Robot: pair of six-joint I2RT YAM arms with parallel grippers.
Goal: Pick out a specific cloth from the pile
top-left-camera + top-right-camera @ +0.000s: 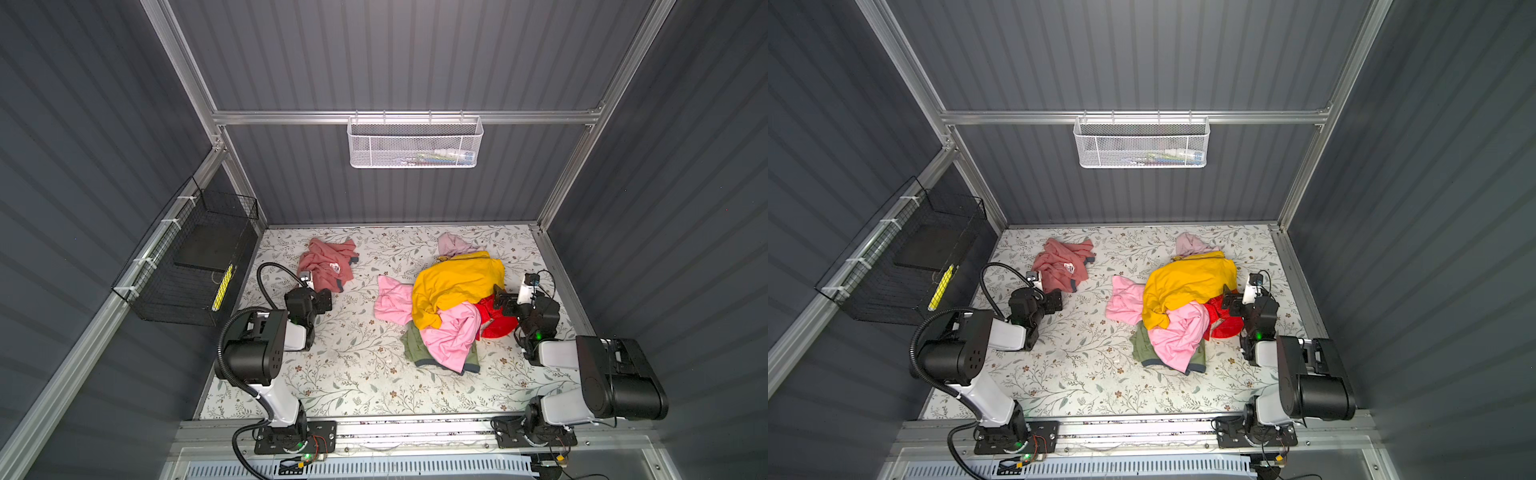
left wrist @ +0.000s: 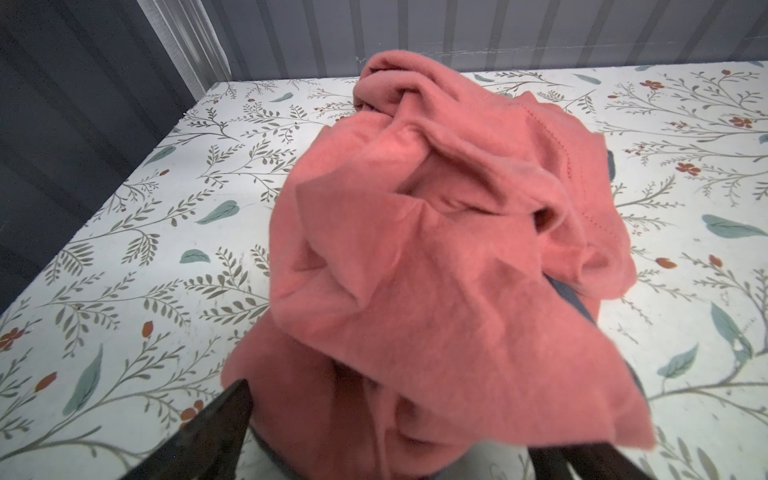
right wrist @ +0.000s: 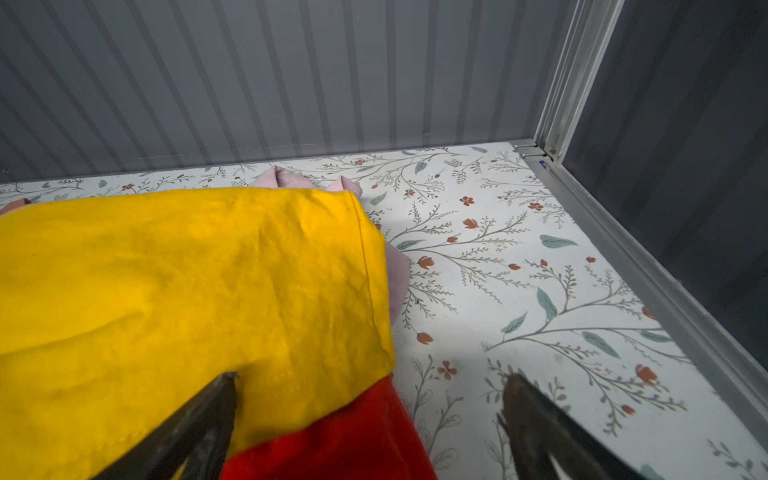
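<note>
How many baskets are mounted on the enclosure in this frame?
2. A white mesh basket hangs on the rear crossbar, above the table's far edge. A black wire basket is tied to the left side rail. No other basket shows in any view.

cloth: soft matt fleecy fabric | pile: matt cloth garments | basket: white perforated metal

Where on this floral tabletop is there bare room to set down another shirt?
Bare: the front strip of floral tabletop along the aluminium rail, and the lane between the dusty salmon-rose garment and the heaped mixed-colour garment pile. Crowded: the right side, pile beside right gripper.
</note>
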